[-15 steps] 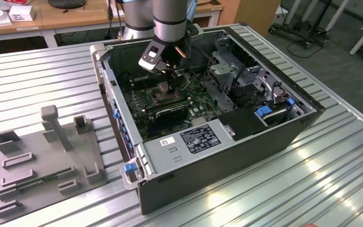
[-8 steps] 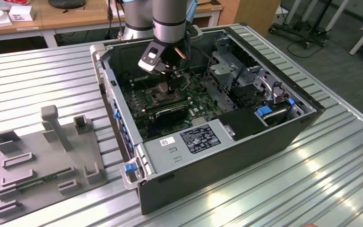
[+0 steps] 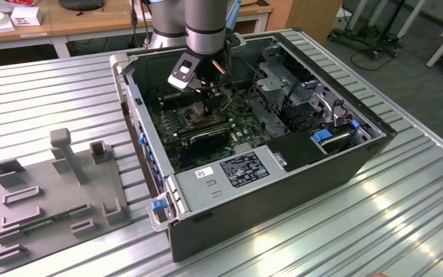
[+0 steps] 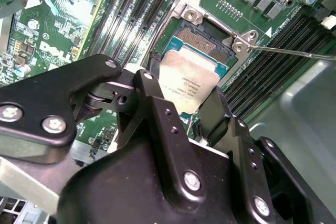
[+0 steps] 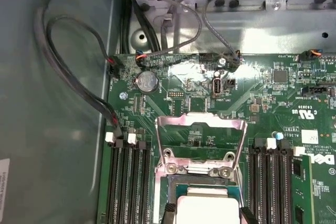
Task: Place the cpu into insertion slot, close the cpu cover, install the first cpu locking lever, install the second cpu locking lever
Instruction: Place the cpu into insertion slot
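Ribbed metal table (image 3: 52, 86) carrying open computer case (image 3: 283, 190). Your gripper (image 4: 181, 92) is clamping cpu (image 4: 190, 77) by its edges, directly over insertion slot (image 4: 202, 38); cpu cover (image 5: 202, 121) standing flipped open. You are risking bent socket pins if chip is going down tilted or off-square.

The open black metal computer case (image 3: 283, 190) lies on the silvery slatted table (image 3: 67, 98). The grey flat fixture plate (image 3: 52, 202) lies on this table, at the exterior view's left of the case. Inside the case, the black two-finger gripper (image 3: 199, 108) (image 4: 184, 100) hangs over the square dark insertion slot (image 4: 203, 38). The small square tan-silver cpu (image 4: 189, 74) is between its fingers, above part of the slot. The thin silvery cpu cover (image 5: 202, 121) is folded back just beside the slot. Long black memory slots (image 5: 123, 182) run on both its sides.
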You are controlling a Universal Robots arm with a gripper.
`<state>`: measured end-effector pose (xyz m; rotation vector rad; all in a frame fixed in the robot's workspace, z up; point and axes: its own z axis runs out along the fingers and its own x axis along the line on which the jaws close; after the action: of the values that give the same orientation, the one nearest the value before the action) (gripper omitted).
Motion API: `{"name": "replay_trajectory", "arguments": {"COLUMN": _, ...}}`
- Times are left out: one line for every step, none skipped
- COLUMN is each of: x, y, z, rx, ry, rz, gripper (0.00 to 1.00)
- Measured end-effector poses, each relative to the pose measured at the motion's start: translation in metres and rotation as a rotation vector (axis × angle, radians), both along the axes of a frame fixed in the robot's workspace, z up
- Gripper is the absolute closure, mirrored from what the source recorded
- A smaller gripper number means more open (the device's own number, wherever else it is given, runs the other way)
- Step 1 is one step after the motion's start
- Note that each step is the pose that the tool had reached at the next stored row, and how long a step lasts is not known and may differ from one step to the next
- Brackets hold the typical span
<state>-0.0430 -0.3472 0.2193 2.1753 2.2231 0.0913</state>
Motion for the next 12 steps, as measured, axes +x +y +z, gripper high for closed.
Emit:
{"name": "replay_trajectory", "arguments": {"x": 0.0000, "y": 0.0000, "z": 0.0000, "rx": -0.0001, "ry": 0.0000, "rz": 0.000, "gripper": 0.46}}
{"name": "replay_trajectory", "arguments": {"x": 0.0000, "y": 0.0000, "z": -0.0001, "rx": -0.0001, "ry": 0.0000, "rz": 0.000, "gripper": 0.46}}
{"name": "replay_trajectory", "arguments": {"x": -0.0006, "y": 0.0000, "z": -0.0003, "rx": 0.0001, "ry": -0.0002, "rz": 0.000, "gripper": 0.46}}
{"name": "replay_trajectory", "arguments": {"x": -0.0016, "y": 0.0000, "z": -0.0005, "rx": 0.0002, "ry": -0.0002, "rz": 0.000, "gripper": 0.46}}
{"name": "replay_trajectory", "arguments": {"x": -0.0025, "y": 0.0000, "z": -0.0007, "rx": 0.0000, "ry": -0.0001, "rz": 0.000, "gripper": 0.46}}
{"name": "replay_trajectory", "arguments": {"x": -0.0028, "y": 0.0001, "z": -0.0008, "rx": 0.0000, "ry": -0.0001, "rz": 0.000, "gripper": 0.46}}
{"name": "replay_trajectory", "arguments": {"x": -0.0028, "y": 0.0001, "z": -0.0008, "rx": -0.0001, "ry": 0.0000, "rz": 0.000, "gripper": 0.46}}
{"name": "replay_trajectory", "arguments": {"x": -0.0028, "y": 0.0001, "z": -0.0014, "rx": 0.0003, "ry": -0.0003, "rz": 0.000, "gripper": 0.46}}
{"name": "replay_trajectory", "arguments": {"x": -0.0028, "y": 0.0001, "z": -0.0024, "rx": 0.0003, "ry": -0.0003, "rz": 0.000, "gripper": 0.46}}
{"name": "replay_trajectory", "arguments": {"x": -0.0029, "y": 0.0001, "z": -0.0035, "rx": 0.0002, "ry": -0.0002, "rz": 0.000, "gripper": 0.46}}
{"name": "replay_trajectory", "arguments": {"x": -0.0030, "y": 0.0001, "z": -0.0044, "rx": 0.0001, "ry": -0.0001, "rz": 0.000, "gripper": 0.46}}
{"name": "replay_trajectory", "arguments": {"x": -0.0030, "y": 0.0001, "z": -0.0052, "rx": 0.0002, "ry": -0.0002, "rz": 0.000, "gripper": 0.46}}
